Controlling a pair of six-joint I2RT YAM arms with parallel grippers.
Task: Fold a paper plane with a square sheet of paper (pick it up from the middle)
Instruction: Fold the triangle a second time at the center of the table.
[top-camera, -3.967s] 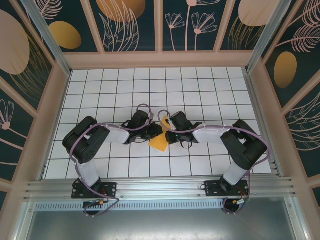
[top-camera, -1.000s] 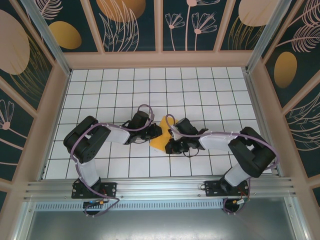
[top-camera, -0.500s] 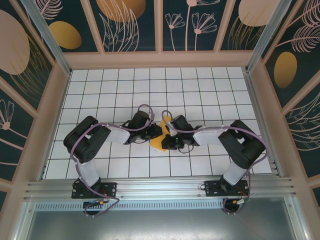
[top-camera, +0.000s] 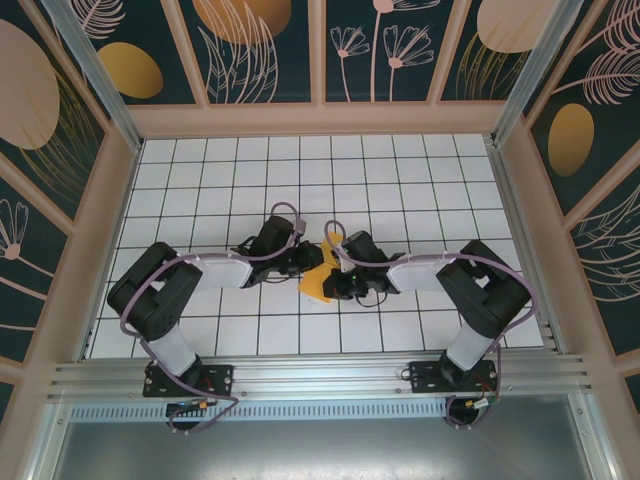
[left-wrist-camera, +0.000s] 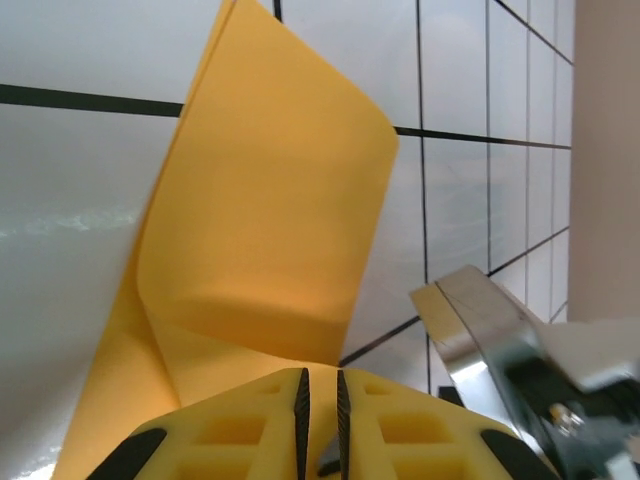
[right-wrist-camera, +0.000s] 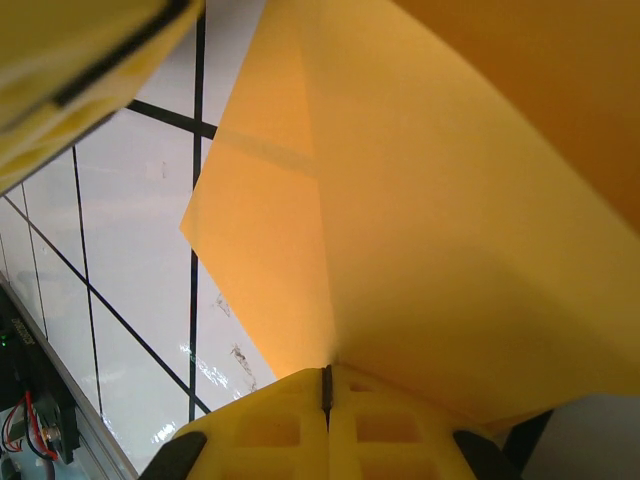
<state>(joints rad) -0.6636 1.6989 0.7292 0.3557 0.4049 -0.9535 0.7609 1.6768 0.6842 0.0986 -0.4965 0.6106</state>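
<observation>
The square sheet of paper (top-camera: 318, 284), bright orange and creased, is at the middle of the white gridded bench (top-camera: 400, 180), directly between the tips of the two arms. The left end effector (left-wrist-camera: 320, 378) has its yellow fingers almost together, with only a thin slit, and the lower part of the paper is behind the fingers, not in this slit, so it does not hold the sheet. The right end effector (right-wrist-camera: 326, 372) has its fingers pressed together on the paper, where a crease runs down to the seam. One folded flap curls upward in the left wrist view.
</observation>
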